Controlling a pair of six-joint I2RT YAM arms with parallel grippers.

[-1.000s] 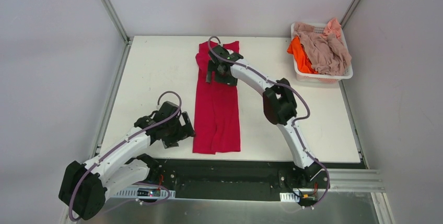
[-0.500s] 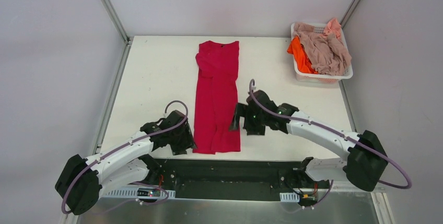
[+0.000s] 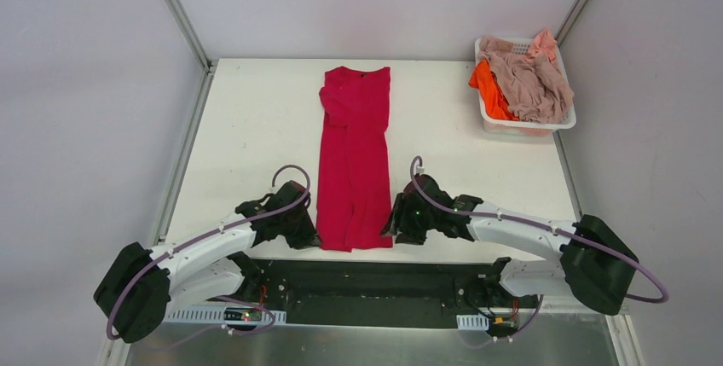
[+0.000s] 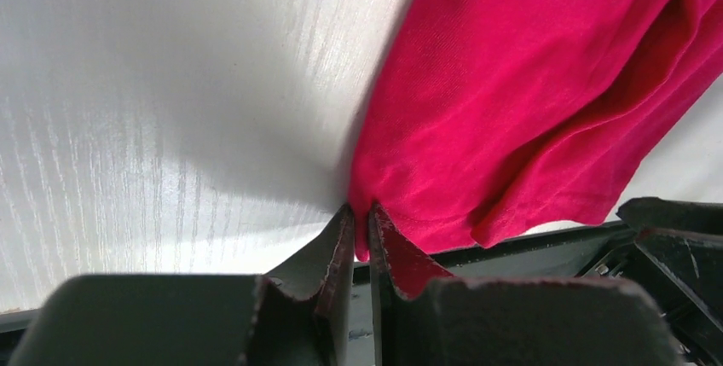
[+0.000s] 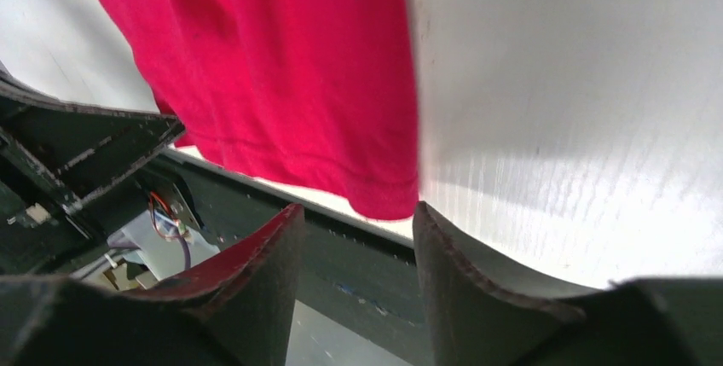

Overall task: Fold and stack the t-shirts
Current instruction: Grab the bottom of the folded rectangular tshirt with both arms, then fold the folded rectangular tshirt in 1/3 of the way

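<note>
Crimson red cloth t-shirt (image 3: 353, 161): long folded strip.
Left gripper (image 4: 360, 223): pinching its near-left hem corner.
Right gripper (image 5: 356, 217): spread at its near-right corner.

Robot lab, by the look of it. Plain grey walls (image 3: 81, 84), shiny metal bars (image 3: 176, 16) in the corners, a white table (image 3: 256, 119), two robot arms (image 3: 200, 245) bolted along its near edge.

White plastic basket (image 3: 529, 130) at far right corner of white table (image 3: 256, 127)
</note>
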